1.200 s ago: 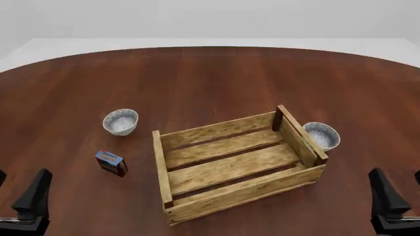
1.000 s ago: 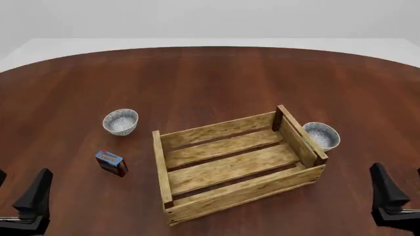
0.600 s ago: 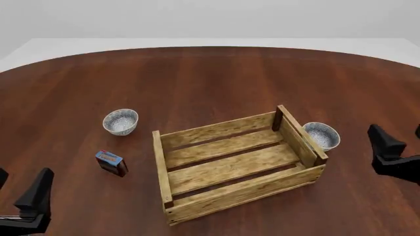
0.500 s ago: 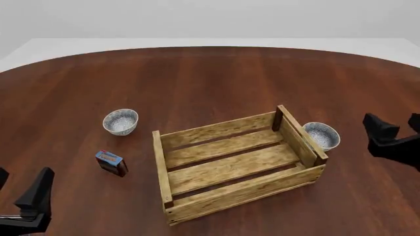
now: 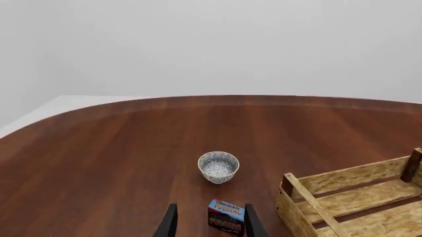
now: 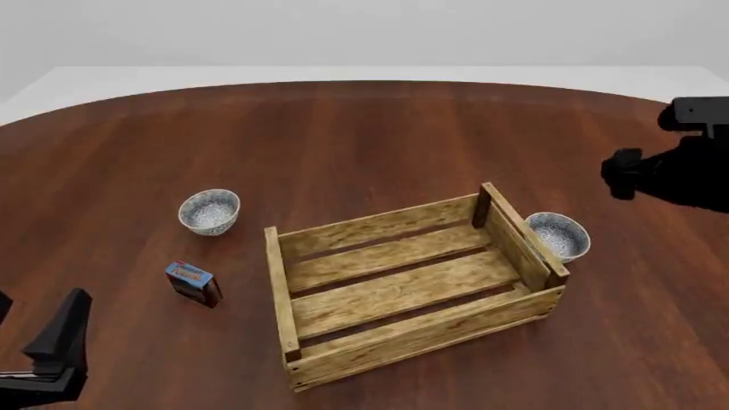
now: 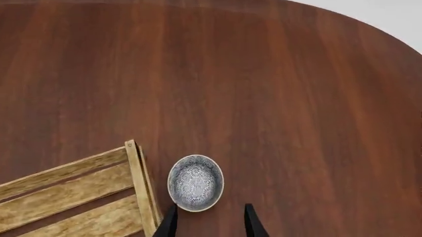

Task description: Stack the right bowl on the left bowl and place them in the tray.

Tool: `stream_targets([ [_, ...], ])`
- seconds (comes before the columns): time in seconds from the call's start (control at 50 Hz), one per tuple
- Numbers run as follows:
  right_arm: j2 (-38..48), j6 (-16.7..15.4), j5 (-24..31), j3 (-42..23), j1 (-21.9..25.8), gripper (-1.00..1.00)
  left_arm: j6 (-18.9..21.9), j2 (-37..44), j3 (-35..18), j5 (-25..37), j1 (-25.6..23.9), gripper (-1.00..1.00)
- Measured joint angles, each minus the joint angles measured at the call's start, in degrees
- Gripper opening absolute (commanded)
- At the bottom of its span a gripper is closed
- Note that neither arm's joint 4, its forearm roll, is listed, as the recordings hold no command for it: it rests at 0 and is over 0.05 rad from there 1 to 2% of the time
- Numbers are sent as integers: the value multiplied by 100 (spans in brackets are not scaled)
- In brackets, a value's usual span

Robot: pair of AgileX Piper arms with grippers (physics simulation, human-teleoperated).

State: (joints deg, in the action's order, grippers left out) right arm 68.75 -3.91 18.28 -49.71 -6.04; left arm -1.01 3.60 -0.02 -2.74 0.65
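The left bowl [image 6: 210,211], white with blue-grey lace, stands on the table left of the tray [image 6: 433,336]; it also shows in the left wrist view [image 5: 218,167]. Its twin, the right bowl [image 6: 557,236], sits against the outside of the tray's right end wall [image 7: 140,185]. My right gripper [image 6: 636,172] hangs high, up and to the right of that bowl. In its wrist view the right gripper [image 7: 209,227] is open and empty, looking down on the right bowl [image 7: 195,182]. My left gripper [image 6: 40,318] stays low at the near left, open and empty, fingers [image 5: 169,226] apart.
A small blue box [image 6: 193,284] stands between the left gripper and the left bowl; it shows in line with the left fingers' gap [image 5: 226,216]. The wooden tray [image 5: 343,195] holds nothing. Brown tabletop [image 6: 364,137] stretches beyond.
My right arm has risen from the near right corner and travelled forward, ending high beside the right bowl. The left gripper has barely moved. Bowls, tray and box are unmoved.
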Motion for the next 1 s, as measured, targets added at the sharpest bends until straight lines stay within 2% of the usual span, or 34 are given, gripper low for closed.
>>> stream_targets([
  [0.22, 922, -113, 406, -705, -114, 100, 10, -21, 1, 14, -14, 100],
  [0.42, 1705, -138, 472, -1064, -159, 100, -15, 42, -1, -37, -12, 100],
  [0.76, 2876, -93, 201, -1387, -250, 100, -38, 8, -3, -19, 5, 100],
  [1.0, 3716, 19, -221, -1406, -300, 100, -51, -88, 0, 42, 34, 100],
])
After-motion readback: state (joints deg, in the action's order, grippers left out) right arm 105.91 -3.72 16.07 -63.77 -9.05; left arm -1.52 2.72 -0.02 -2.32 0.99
